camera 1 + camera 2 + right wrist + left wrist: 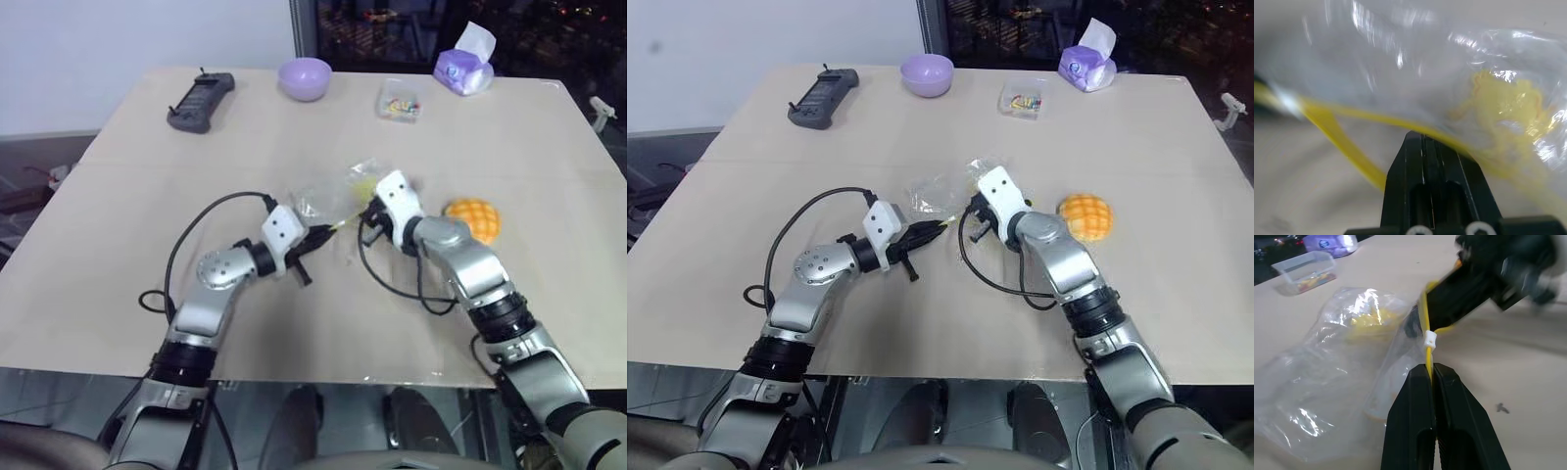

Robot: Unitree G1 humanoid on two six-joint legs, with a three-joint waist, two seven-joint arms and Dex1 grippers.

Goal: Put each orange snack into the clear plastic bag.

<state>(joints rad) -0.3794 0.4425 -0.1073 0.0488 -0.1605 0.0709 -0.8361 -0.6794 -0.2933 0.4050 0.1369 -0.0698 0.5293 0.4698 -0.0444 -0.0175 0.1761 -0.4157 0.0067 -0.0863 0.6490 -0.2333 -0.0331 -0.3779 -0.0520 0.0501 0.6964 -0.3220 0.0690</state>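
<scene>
Btwn 2 claws: unlabelled clear plastic bag [1342, 377]

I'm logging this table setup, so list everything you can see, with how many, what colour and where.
clear plastic bag: one, transparent with a yellow strip, mid-table between the two grippers, something yellow inside
orange snack: one, orange-yellow, on the table to the right of the bag, outside it
bowl: one, lilac, far edge of the table
handheld controller: one, dark grey, far left
small clear box: one, colourful bits inside, far side, right of the bowl
tissue pack: one, purple with a white tissue, far right
table: one, beige
left gripper: one, black fingers shut on the bag's yellow strip
right gripper: one, black fingers shut inside the loop of the bag's yellow strip
</scene>
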